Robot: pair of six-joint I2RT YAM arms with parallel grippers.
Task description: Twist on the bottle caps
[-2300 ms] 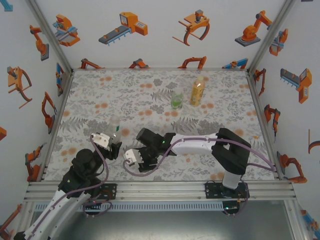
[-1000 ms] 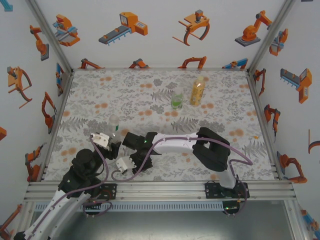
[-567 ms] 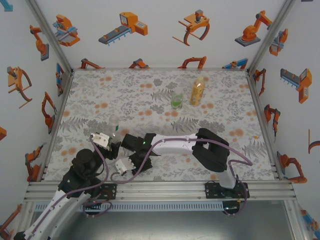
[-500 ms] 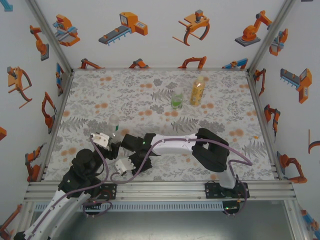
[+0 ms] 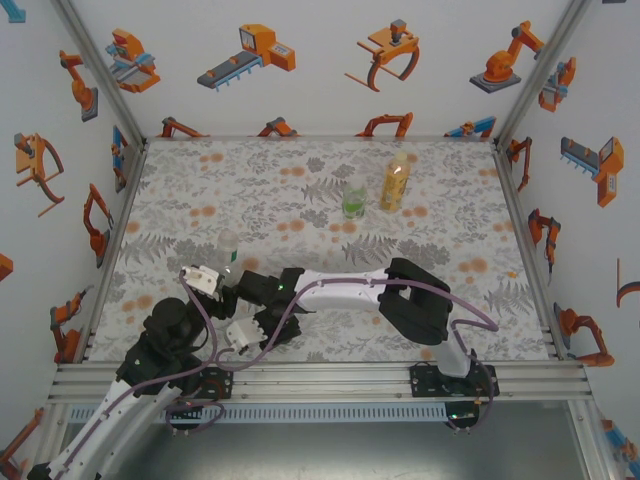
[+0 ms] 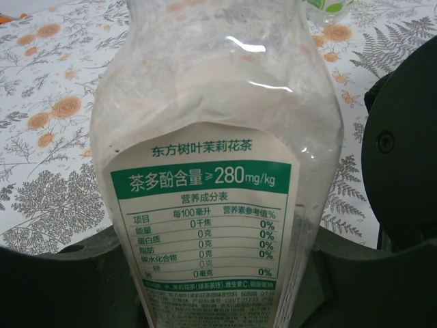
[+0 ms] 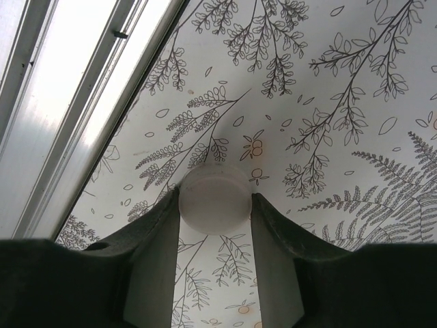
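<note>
**Supervisor:** Fern-and-flower matting covers the whole desk (image 5: 250, 170), I see. Where do we stand?

**Operator:** I have the left claw (image 5: 226, 282) clamped tight round the clear plastic bottle with the green-and-white label (image 6: 212, 171). It is held upright in the air at about eight o'clock above the desk. I can't make out its neck.

**Supervisor:** And the right?

**Operator:** The right claw (image 7: 215, 201) is at seven o'clock, just beside the left one. Its fingers press on both sides of a small round whitish plastic cap (image 7: 213, 186) near the front rail. I can't tell whether the cap is clear of the mat.

**Supervisor:** The other two?

**Operator:** The tall amber-yellow plastic bottle (image 5: 395, 185) and the short green plastic bottle (image 5: 354, 200) stand side by side at one o'clock, well apart from both arms. They look capped from above, but they're too small to be sure.

**Supervisor:** What's left?

**Operator:** I'd say I need to carry this cap to the clear bottle, seat it and twist it down.
</note>
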